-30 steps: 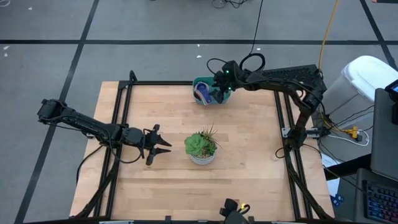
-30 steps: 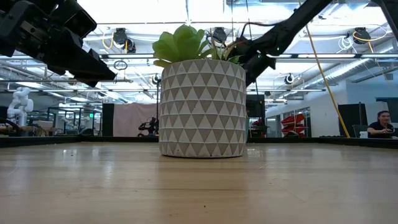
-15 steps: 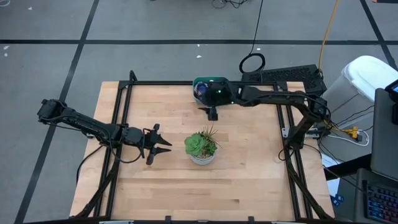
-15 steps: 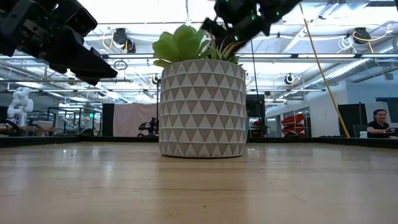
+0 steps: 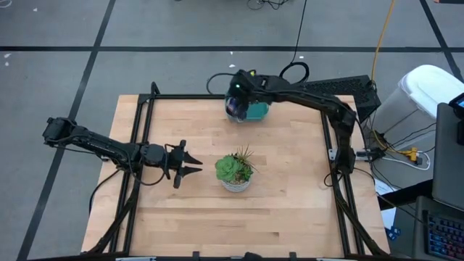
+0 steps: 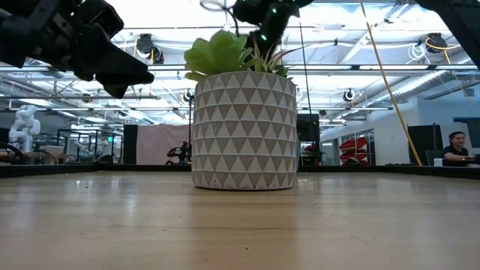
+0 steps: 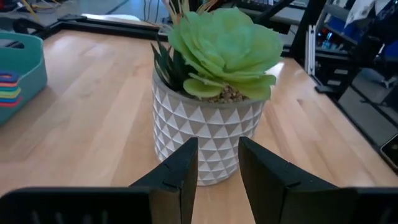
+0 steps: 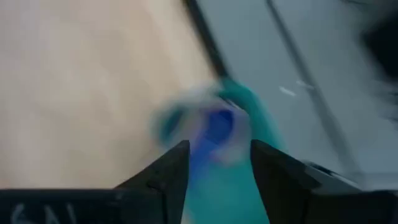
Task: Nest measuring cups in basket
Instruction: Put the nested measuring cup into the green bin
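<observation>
Since the earlier frames the right arm has swung from beside the basket's front edge to its far-left corner, and the left arm has shifted slightly, its tip now angled toward the plant.

The right gripper (image 5: 233, 101) hangs over the left end of the teal basket (image 5: 255, 110), which sits at the table's back edge. Its fingers (image 8: 168, 171) stand apart with nothing visibly between them; the wrist picture is motion-blurred, so contact with the cups cannot be confirmed. A blue measuring cup (image 8: 217, 127) shows inside the basket, directly ahead of the fingers.

Procedure, as judged: settle the arm before descending, centre the fingers on a cup rim or handle, and press or grasp squarely so that the stack seats without tipping the light bin.

The left gripper (image 7: 217, 165) waits near the table's middle, just beside the potted succulent (image 7: 214, 93), fingers parted and empty.

Materials: the basket is smooth moulded plastic with rounded corners. The nested measuring cups (image 7: 7, 90) appear from the left wrist as stacked coloured edges, thin and glossy. The pot is matte white with a raised triangle relief. The table (image 5: 290, 188) is pale laminated wood.
</observation>
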`<act>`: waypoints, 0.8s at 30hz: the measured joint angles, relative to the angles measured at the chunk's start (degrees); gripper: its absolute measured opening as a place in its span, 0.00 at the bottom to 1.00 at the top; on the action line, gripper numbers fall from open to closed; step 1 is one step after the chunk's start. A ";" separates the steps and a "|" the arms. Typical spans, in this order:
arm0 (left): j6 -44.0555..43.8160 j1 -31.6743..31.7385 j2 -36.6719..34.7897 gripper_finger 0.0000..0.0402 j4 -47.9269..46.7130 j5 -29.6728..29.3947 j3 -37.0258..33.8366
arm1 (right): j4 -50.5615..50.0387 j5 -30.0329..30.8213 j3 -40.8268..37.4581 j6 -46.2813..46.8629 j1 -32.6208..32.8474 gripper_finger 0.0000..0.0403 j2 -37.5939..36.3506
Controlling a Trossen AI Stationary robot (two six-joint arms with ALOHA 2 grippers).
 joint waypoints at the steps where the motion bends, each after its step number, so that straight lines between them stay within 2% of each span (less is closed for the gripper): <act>1: -0.39 -0.02 0.00 0.29 0.03 0.00 0.00 | 1.27 -3.30 0.69 2.22 0.09 0.40 0.39; 3: -1.18 -0.17 0.01 0.29 0.10 0.02 0.00 | 3.48 -10.10 0.74 2.28 0.22 0.39 0.51; 6: -1.28 -0.33 0.02 0.29 0.06 0.02 0.00 | 6.74 -15.66 -0.71 -2.42 0.22 0.39 0.23; 9: -0.16 -0.42 0.01 0.29 0.83 -0.37 0.00 | 9.52 -15.91 -1.78 -1.49 0.46 0.37 0.08; 11: 1.31 -0.37 0.00 0.29 1.73 -0.61 0.00 | 7.64 -15.03 -1.84 -1.53 0.46 0.33 0.04; 16: 3.52 1.06 0.00 0.29 2.63 -1.49 0.00 | 6.79 -11.11 -4.45 -4.75 0.49 0.05 0.34; 20: 3.35 3.10 0.02 0.29 2.56 -1.78 0.00 | 9.52 -16.42 -8.11 -5.54 0.13 0.01 0.45; 24: 5.04 5.17 0.02 0.29 3.98 -3.95 0.00 | 10.14 -17.14 -11.45 -6.28 0.08 0.00 1.78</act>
